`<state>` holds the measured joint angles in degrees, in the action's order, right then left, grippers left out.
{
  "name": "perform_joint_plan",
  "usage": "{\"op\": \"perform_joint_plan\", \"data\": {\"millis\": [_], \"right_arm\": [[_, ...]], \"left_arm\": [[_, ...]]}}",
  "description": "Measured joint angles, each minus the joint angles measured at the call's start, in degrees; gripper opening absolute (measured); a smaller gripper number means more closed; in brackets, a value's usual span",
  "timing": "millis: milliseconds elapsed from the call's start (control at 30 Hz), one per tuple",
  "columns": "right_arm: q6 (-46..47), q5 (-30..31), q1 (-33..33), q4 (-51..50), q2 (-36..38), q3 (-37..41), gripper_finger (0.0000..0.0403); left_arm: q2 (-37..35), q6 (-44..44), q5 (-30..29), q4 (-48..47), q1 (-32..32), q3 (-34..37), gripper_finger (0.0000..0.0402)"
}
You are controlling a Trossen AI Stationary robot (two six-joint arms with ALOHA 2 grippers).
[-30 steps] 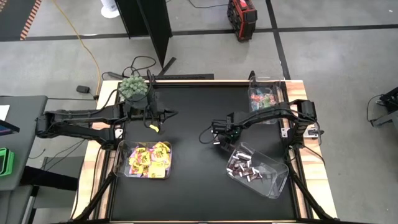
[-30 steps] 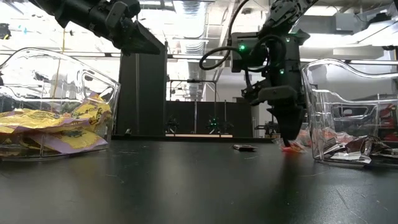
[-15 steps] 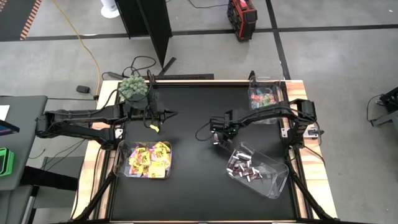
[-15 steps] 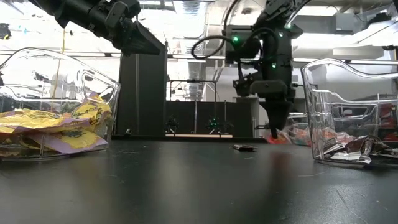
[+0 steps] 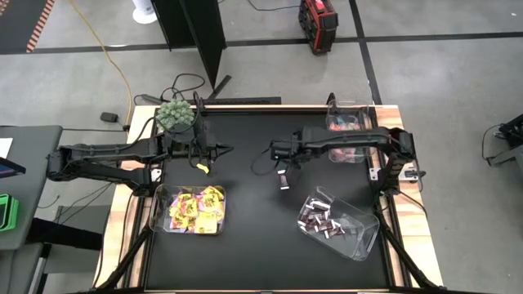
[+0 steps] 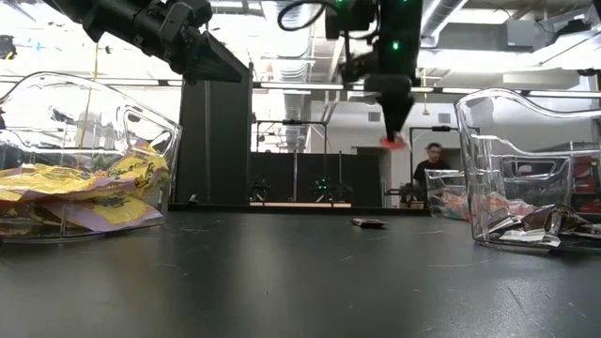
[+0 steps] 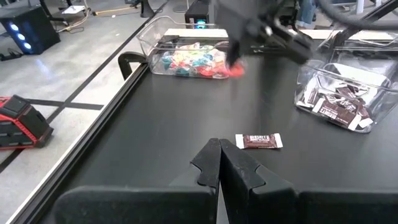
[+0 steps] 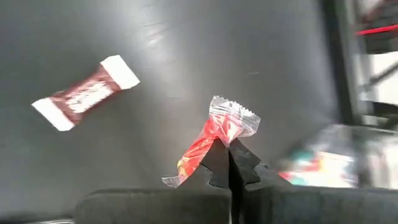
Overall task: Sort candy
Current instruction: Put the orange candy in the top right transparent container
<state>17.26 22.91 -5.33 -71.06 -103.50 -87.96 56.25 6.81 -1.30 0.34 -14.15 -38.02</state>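
Note:
My right gripper (image 5: 278,154) hangs high above the table's middle, shut on a red sweet in a clear twist wrapper (image 8: 208,144), which shows in the low view (image 6: 392,142). A dark brown mini bar (image 5: 284,181) lies flat on the mat below it, also seen in the right wrist view (image 8: 84,93) and the left wrist view (image 7: 259,141). My left gripper (image 5: 225,150) waits shut and empty over the mat's left part. A yellow tag hangs on the left arm close to it. My right gripper pinches the red sweet between its two fingers, at the middle of the wrapper (image 8: 214,142). The fingers point down from above, and the sweet sits only at their free ends (image 6: 391,131). It is lifted clear of the table, its twisted ends sticking out on both sides.
A clear bin of yellow packets (image 5: 162,214) stands near left, a clear bin of dark bars (image 5: 365,231) near right, and a clear bin of teal-and-pink sweets (image 5: 361,107) far right. A fuzzy green plant (image 5: 175,115) sits at the far left corner. A person (image 6: 433,161) shows beyond the table.
My right gripper has risen from the mat beside the dark-bar bin and moved toward the far edge and a little left, carrying the red sweet up clear of the table. The dark mini bar has stayed on the mat. My left arm has kept still.

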Motion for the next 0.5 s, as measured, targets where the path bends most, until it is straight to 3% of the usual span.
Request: {"op": "perform_joint_plan", "data": {"millis": [100,233,500], "right_arm": [[-0.9,4.0,-0.3,-3.7,0.8,-3.2,0.0002],[-2.2,4.8,-1.9,-2.7,5.2,-3.6,0.0002],[-5.1,7.3,-8.2,3.6,20.3,1.6,0.0001]], "left_arm": [[0.0,0.0,0.0,0.0,0.0,0.0,0.0002],[0.0,0.0,0.0,0.0,0.0,0.0,0.0002],[0.0,0.5,0.0,-0.8,0.0,0.0,0.0002]]}}
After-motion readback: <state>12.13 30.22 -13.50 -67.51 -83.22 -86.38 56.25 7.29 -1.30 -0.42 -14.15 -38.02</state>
